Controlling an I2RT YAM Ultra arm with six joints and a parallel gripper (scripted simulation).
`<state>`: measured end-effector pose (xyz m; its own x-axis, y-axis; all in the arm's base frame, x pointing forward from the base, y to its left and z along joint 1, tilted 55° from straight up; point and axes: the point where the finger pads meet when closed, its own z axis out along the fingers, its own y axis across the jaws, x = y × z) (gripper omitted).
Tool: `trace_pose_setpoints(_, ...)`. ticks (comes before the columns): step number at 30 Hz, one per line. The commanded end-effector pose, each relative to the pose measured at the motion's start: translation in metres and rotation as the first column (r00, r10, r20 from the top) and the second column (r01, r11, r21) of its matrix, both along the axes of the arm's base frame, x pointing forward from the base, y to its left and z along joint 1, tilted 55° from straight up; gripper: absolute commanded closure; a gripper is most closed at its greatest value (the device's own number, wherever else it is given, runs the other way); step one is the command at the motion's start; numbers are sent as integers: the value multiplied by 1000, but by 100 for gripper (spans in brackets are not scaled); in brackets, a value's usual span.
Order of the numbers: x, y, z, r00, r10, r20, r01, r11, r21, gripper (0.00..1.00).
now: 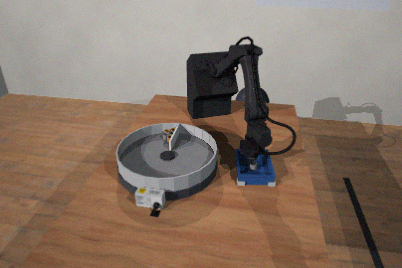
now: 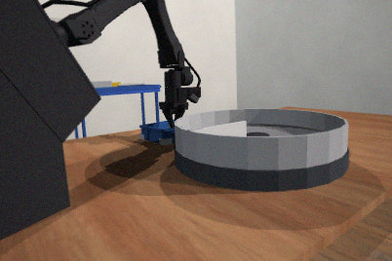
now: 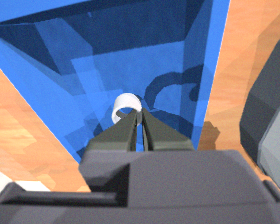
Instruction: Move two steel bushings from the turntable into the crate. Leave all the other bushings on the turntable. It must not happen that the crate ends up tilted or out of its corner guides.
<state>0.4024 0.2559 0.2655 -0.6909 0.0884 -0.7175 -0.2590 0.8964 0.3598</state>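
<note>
My gripper [image 1: 252, 159] [image 2: 172, 124] [image 3: 139, 112] is shut on the wall of a steel bushing [image 1: 253, 165] [image 3: 126, 100], which hangs at the left of the fingertips in the wrist view. It is over the inside of the blue crate [image 1: 256, 180] [image 2: 151, 132] [image 3: 214, 30], above the crate floor. I see no other bushing in the crate, but the gripper hides part of it. The round grey turntable [image 1: 175, 184] [image 2: 263, 153] stands beside the crate. Small orange-brown bushings [image 1: 169, 130] lie by its white divider [image 1: 174, 139]; their number is unclear.
A small white boxed device [image 1: 149, 198] stands at the turntable's front edge. The large black block [image 1: 212, 88] [image 2: 29, 113] stands behind, at the arm's base. The turntable's raised wall is close to the crate.
</note>
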Motion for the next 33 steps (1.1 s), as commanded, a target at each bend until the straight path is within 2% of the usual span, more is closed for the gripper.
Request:
trace_pose_setpoints(1,9,-3,27,998,-19,64,17,999,34,100)
trace_pose_setpoints(33,10,-2,24,998,-19,59,17,999,31,100)
